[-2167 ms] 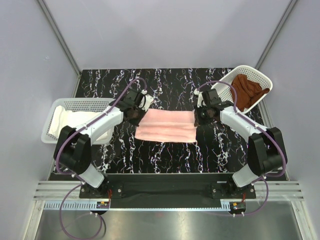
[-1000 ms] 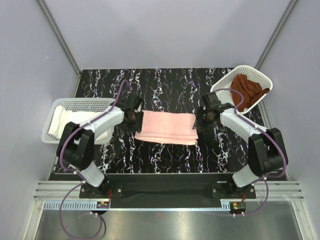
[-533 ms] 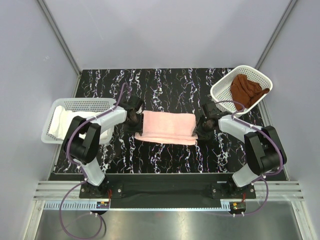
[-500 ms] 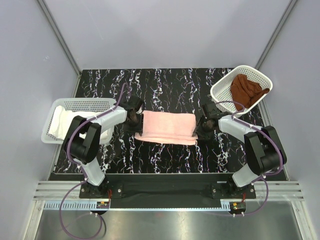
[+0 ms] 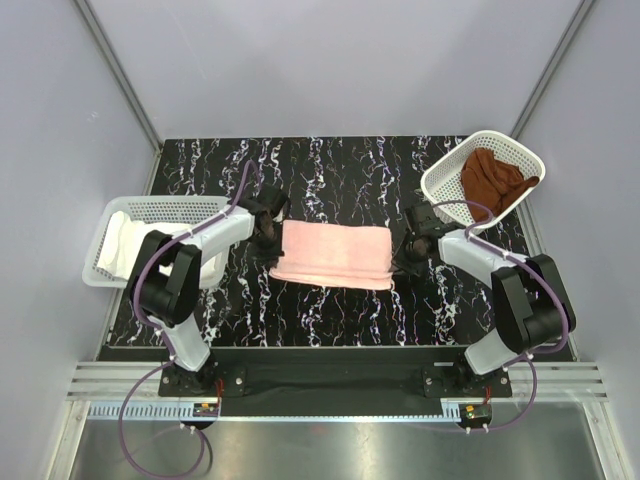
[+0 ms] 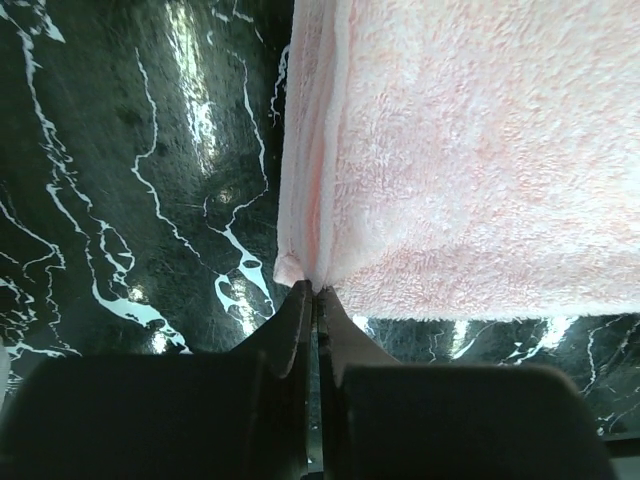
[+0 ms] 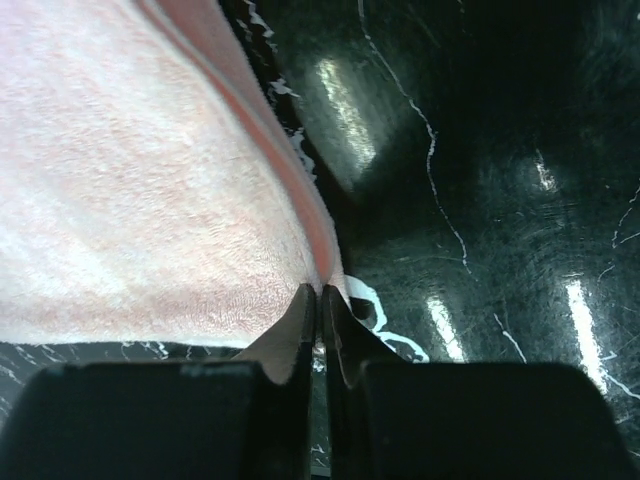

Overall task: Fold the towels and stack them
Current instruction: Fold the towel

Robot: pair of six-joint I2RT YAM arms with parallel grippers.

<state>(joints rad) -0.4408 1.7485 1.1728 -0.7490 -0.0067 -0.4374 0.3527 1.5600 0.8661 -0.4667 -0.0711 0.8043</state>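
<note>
Both sets of fingers are pinched together on the pink towel (image 5: 335,253): left gripper (image 6: 312,292) on its left-end corner, right gripper (image 7: 320,292) on its right-end corner. It lies folded, flat and rectangular.

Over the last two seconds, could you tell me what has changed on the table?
The left gripper and right gripper shifted slightly nearer along the ends of the pink towel and shut on its corners. Its near folded edge came down onto the layer below; the white towel and brown towel stayed in their baskets.

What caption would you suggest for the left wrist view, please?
Left end effector pinching a corner of the folded pink towel on the marbled table.
</note>
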